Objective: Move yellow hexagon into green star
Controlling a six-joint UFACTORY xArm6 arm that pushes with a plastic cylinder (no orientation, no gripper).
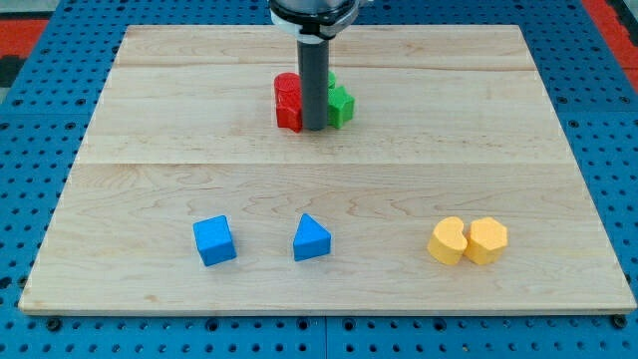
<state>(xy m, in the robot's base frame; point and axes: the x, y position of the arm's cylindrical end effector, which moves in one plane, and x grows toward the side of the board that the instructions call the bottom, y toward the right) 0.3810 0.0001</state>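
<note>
Just behind your tip (313,130), toward the view's top, sit 4 blocks close together: a red cylinder and a red star on the view's left of the rod, and a green cylinder and the green star (340,103) on its right. The rod hides the gap between the two pairs, so you cannot tell whether they touch each other. There are no jaws on this arm, only the straight rod, so nothing is spread, pressed together or pinching; the tip simply rests at the table (150,120) surface.

Well away from the tip, toward the view's bottom and right, lies the yellow hexagon (486,240). A yellow heart (448,240) touches it on the view's left side. Below the tip, slightly left, you have a blue wedge (311,238), and further left a blue cube (214,240).

By this reading, the task has not begun in any useful sense: the hexagon is far from the star, with nearly the whole board between them, and your tip is at the wrong end. What is left is everything. You would need to bring the tip round to the hexagon's lower right side, then push it up and left toward the star. Watch the heart: it sits right in that path and may get carried along.
</note>
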